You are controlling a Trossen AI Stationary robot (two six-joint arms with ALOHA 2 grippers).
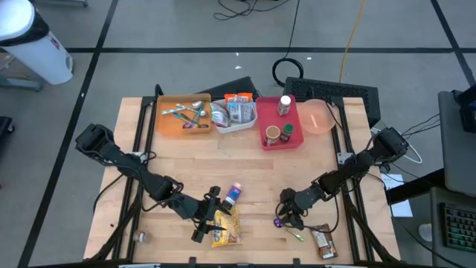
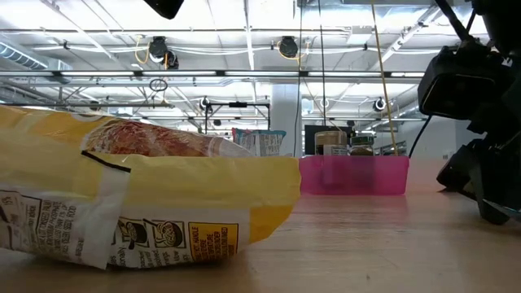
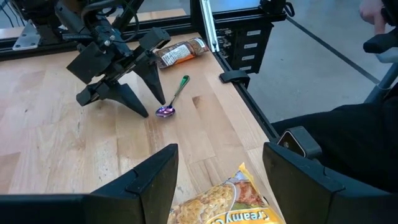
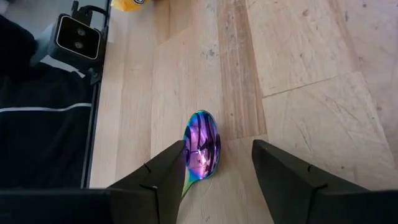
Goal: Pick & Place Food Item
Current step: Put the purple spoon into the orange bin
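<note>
Here left tool [image 3: 214,180] apart over yellow packet [image 3: 227,202]; right tool [image 4: 214,171] apart astride spoon [image 4: 201,144].

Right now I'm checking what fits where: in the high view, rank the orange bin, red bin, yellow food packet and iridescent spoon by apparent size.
1. orange bin and red bin: too alike to separate
2. yellow food packet
3. iridescent spoon
</note>
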